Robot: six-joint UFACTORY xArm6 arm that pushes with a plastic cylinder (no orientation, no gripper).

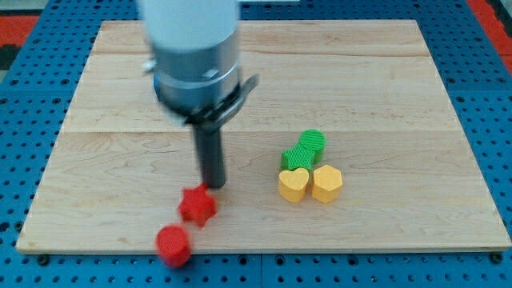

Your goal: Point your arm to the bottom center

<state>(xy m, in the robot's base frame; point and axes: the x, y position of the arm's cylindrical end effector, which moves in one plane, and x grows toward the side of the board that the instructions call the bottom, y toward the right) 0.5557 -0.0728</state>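
Note:
My dark rod comes down from the grey arm body at the view's upper left, and my tip (214, 186) rests on the wooden board (384, 96) left of centre, toward the bottom. A red star-shaped block (198, 206) lies just below and left of my tip, almost touching it. A red round block (172, 244) lies further down-left at the board's bottom edge. Right of my tip, well apart, sit a yellow heart block (293, 183), a yellow hexagon block (326, 183) and a green block (306, 148) above them, all bunched together.
The board lies on a blue perforated surface (488, 48). A red area (24, 20) shows at the view's top left corner and top right corner.

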